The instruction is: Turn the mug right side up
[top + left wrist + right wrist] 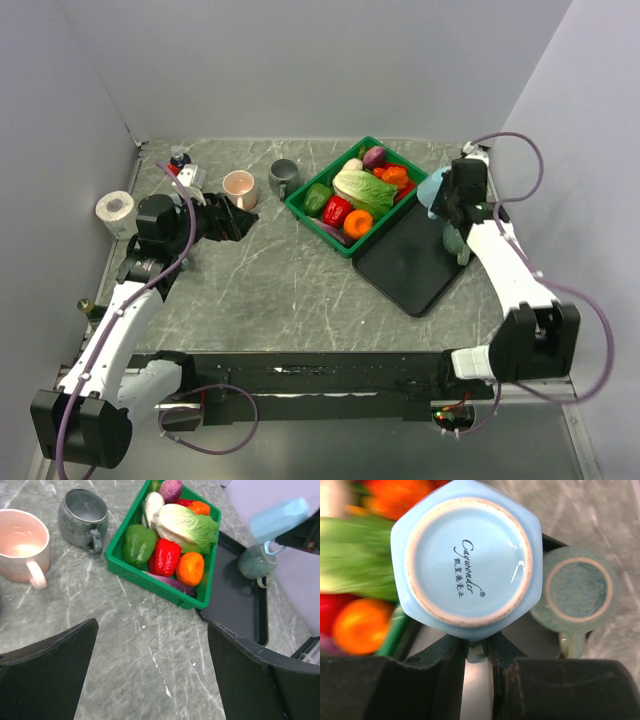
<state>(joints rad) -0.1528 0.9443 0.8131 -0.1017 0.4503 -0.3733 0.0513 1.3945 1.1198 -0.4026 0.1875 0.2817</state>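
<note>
My right gripper is shut on the handle of a light blue hexagonal mug, held in the air with its base toward the wrist camera. The mug shows in the top view above the black tray and in the left wrist view. A teal mug stands upside down on the tray beside it, also in the top view and left wrist view. My left gripper is open and empty over the bare table, near a pink mug.
A green basket of vegetables sits mid-table beside the tray. An upright pink mug and grey mug stand back left. A paper roll and a small bottle are at the far left.
</note>
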